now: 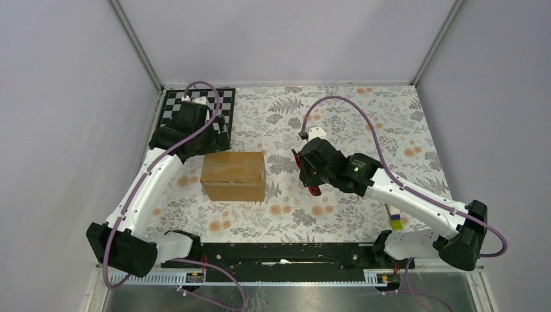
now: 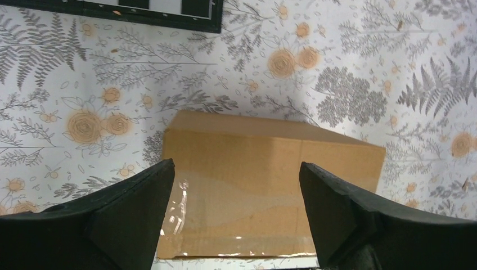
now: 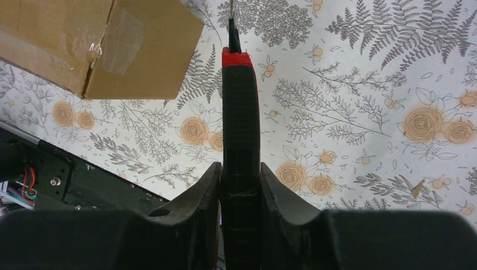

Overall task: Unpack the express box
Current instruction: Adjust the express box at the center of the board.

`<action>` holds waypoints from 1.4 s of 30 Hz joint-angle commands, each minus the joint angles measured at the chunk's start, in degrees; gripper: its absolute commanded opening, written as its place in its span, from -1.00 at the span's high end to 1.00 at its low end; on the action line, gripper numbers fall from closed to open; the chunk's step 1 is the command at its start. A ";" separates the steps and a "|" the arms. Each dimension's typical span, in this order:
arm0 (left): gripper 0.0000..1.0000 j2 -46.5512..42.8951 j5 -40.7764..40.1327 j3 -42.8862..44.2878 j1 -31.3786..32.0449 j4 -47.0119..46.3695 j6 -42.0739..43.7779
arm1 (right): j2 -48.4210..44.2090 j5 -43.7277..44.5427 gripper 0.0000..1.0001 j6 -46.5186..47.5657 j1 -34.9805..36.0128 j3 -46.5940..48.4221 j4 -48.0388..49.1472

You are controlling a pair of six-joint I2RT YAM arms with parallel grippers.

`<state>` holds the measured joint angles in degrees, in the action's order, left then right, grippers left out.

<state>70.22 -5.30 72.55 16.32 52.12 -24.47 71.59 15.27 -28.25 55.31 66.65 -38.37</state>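
The express box is a closed brown carton with clear tape, lying left of the table's middle. It also shows in the left wrist view and at the top left of the right wrist view. My left gripper is open and empty, hovering above the box's far-left side with its fingers spread wide; in the top view it sits behind the box. My right gripper is shut on a cutter with a black handle, red tip and bared blade, held right of the box.
A black-and-white chequered board lies at the back left under the left arm. A small yellow and blue object lies near the right arm's base. A black rail runs along the near edge. Grey walls enclose the floral tablecloth.
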 commanded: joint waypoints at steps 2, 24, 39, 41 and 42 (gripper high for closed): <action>-0.80 -2.45 -3.94 0.65 5.01 0.79 -2.22 | -1.75 -3.11 1.00 1.04 -1.44 -0.36 2.81; -0.85 -9.79 -3.38 -3.47 9.35 4.43 -10.00 | -3.73 -18.79 1.00 -0.23 -3.10 1.00 3.41; -0.86 -20.24 -7.59 -11.83 9.35 10.09 -19.60 | 0.60 -17.08 1.00 -0.98 -3.11 1.37 2.14; -0.88 -20.97 -10.62 -12.35 9.34 11.55 -21.25 | 0.87 -15.82 1.00 -0.85 -3.17 1.42 2.25; -0.89 -21.38 -11.58 -12.82 9.30 11.12 -22.24 | 1.09 -15.57 1.00 -0.80 -3.12 1.53 2.28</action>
<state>51.59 -8.43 59.72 25.61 61.12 -42.00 72.49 -3.14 -28.99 52.45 65.78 -36.95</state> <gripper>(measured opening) 0.934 0.304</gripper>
